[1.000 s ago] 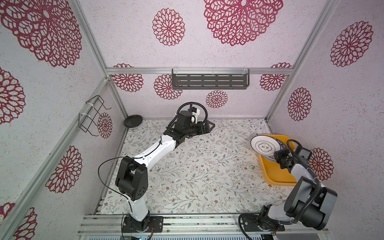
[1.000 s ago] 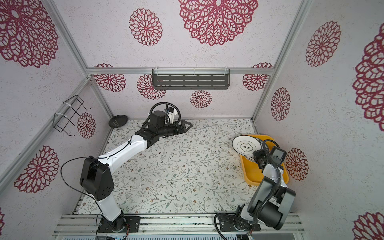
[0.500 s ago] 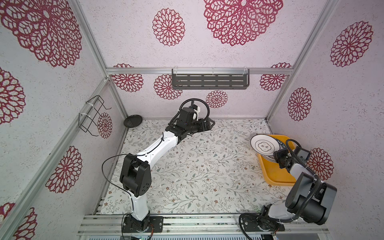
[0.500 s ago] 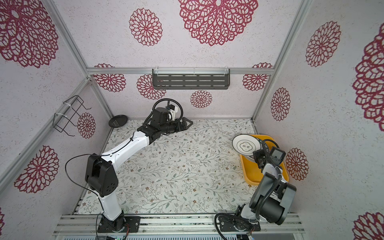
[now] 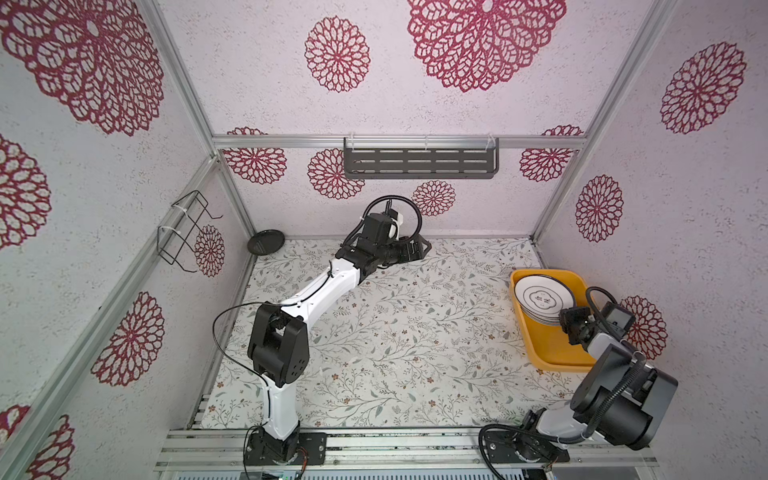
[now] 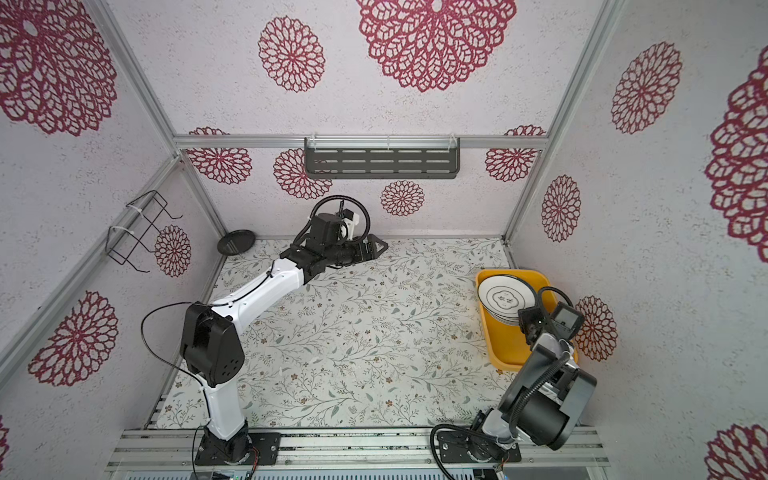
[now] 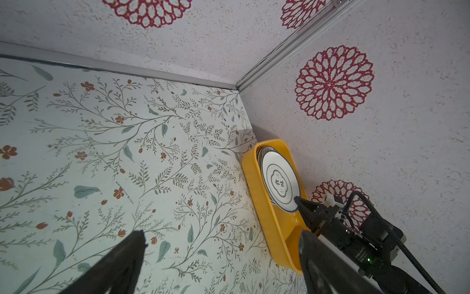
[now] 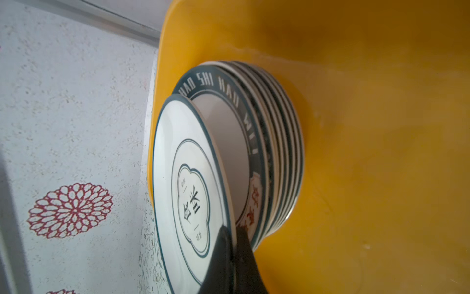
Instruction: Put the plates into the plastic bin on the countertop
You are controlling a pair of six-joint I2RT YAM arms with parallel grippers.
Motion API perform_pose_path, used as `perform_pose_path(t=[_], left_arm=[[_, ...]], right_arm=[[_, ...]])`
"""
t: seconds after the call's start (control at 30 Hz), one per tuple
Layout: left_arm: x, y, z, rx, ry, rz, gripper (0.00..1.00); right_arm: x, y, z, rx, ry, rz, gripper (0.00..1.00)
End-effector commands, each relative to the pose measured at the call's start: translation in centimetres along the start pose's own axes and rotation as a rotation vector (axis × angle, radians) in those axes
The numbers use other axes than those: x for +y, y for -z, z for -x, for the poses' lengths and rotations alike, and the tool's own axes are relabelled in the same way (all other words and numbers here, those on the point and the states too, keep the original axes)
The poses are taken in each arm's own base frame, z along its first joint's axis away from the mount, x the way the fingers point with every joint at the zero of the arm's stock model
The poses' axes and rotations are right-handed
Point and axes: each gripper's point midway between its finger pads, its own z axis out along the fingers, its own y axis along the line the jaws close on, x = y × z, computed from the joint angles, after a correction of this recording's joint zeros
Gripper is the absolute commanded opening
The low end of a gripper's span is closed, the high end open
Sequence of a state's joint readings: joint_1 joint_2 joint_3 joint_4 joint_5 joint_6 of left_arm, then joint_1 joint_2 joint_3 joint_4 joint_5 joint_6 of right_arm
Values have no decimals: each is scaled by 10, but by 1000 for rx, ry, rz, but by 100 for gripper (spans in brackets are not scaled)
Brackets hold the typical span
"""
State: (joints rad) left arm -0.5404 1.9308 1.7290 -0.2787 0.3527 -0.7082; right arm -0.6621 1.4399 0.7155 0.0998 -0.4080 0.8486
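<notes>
Right gripper (image 8: 230, 254) is pinched tight on the near rim of the top plate (image 8: 188, 193), one finger (image 8: 218, 257) on the face side and the other behind the rim. The top plate is white with thin line rings, a lobed frame and characters in the middle. It sits over the stack of plates (image 8: 277, 157) inside the plastic bin (image 8: 381, 152), tilted off the stack with a gap showing at the gripped edge; can't tell if its far edge touches the plate below. The next plate down has a dark teal lettered rim (image 8: 229, 89), and more teal-edged rims are layered under it. In both top views the plastic bin (image 5: 552, 353) (image 6: 505, 349) lies on the right side of the countertop (image 5: 415, 332) against the right wall, with the stack in its far half and the near half bare. Top plate (image 5: 540, 297) (image 6: 505, 297) faces up and the right gripper (image 5: 564, 321) (image 6: 523, 318) is at its near edge. Left gripper (image 5: 417, 250) (image 6: 376, 248) hangs above the far part of the countertop near the back wall, jaws spread wide, nothing in them. In the left wrist view its fingers (image 7: 122, 267) frame bare countertop (image 7: 101, 127) and the plastic bin (image 7: 279, 229) shows beyond them. One black plate (image 5: 266, 242) (image 6: 236, 242) sits at the far left corner, well apart from the bin.
</notes>
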Motion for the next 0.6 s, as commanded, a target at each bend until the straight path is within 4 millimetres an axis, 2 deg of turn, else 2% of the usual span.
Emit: perform_pose_path(t=[0.0, 0.37, 0.47, 0.57], left_arm=[[-1, 0, 4, -3, -14, -7, 97], [1, 2, 6, -10, -13, 1, 97], [2, 3, 6, -14, -11, 5, 97], [3, 2, 6, -16, -11, 6, 97]], right_arm=[[14, 4, 14, -32, 12, 62, 0], [13, -15, 19, -1, 14, 90, 1], [14, -14, 19, 0, 25, 88, 12], [12, -15, 16, 22, 39, 69, 29]])
